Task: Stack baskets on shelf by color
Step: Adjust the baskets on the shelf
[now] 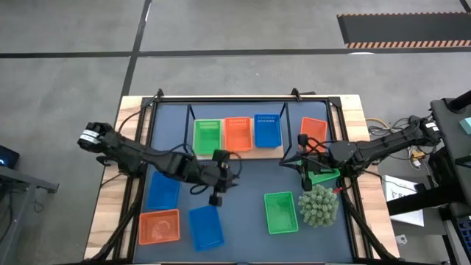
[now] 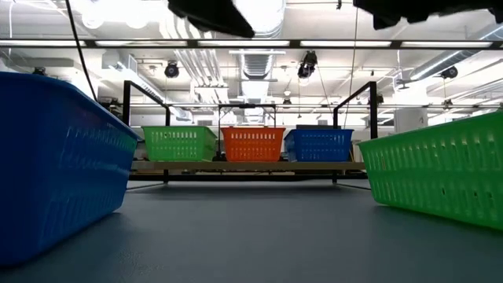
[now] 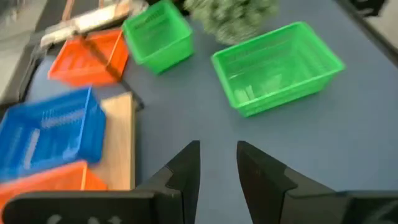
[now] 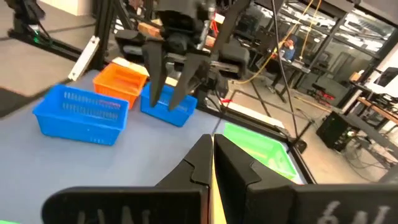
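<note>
The shelf (image 1: 237, 152) stands at the mat's far side and bears a green basket (image 1: 207, 136), an orange basket (image 1: 238, 133) and a blue basket (image 1: 268, 129). Loose on the mat lie two blue baskets (image 1: 162, 190) (image 1: 205, 227), an orange one (image 1: 159, 227), a green one (image 1: 281, 212), another green one (image 1: 326, 177) and an orange one (image 1: 313, 129). My left gripper (image 3: 217, 163) hangs open and empty over the mat's middle (image 1: 215, 196). My right gripper (image 4: 211, 149) is shut and empty, just left of the right-hand green basket (image 4: 261, 152).
A spiky green plant ball (image 1: 318, 205) sits on the mat beside the near green basket. The shelf's black wire frame (image 2: 126, 118) rises at both of its ends. Bare mat (image 1: 246, 184) lies between the two grippers. In the low view a blue basket (image 2: 55, 157) and a green basket (image 2: 440, 173) flank the near mat.
</note>
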You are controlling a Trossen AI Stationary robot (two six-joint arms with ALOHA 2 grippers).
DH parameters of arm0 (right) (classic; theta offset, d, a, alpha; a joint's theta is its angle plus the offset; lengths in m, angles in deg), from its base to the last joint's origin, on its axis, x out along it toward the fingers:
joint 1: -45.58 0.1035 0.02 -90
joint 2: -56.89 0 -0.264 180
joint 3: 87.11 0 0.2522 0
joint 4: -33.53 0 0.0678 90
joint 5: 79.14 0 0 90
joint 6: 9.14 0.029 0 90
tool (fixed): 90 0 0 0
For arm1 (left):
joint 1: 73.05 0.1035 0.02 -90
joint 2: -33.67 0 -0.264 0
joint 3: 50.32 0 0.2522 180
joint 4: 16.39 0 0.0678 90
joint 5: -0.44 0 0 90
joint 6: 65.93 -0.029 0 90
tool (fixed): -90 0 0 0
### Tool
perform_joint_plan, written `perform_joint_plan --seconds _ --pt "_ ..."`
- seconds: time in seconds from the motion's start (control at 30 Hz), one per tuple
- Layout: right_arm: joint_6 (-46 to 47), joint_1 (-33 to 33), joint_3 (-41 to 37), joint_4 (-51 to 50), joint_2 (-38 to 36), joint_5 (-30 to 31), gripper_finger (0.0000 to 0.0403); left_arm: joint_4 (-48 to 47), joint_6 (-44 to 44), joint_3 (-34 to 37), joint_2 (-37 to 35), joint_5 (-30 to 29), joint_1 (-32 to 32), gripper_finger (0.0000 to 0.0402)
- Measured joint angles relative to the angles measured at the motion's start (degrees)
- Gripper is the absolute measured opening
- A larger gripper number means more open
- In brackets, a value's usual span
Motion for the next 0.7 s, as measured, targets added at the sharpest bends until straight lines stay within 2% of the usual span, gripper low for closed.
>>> perform_joint_plan --seconds 0.27,0.5,0.7 --pt "1.92 2.67 11.25 -11.12 7.67 4.05 0.0009 0.96 -9.6 0.02 -0.85 -0.27 -1.79 0.0089" --pt "8.92 1.79 28.64 -30.11 16.55 5.25 0.0009 0.94 -13.94 2.52 -3.79 -0.59 -1.75 0.0089" --pt "13.27 -1.33 45.05 -48.42 26.68 7.32 0.0009 5.13 -13.79 9.12 -9.75 -3.45 -1.75 0.0089"
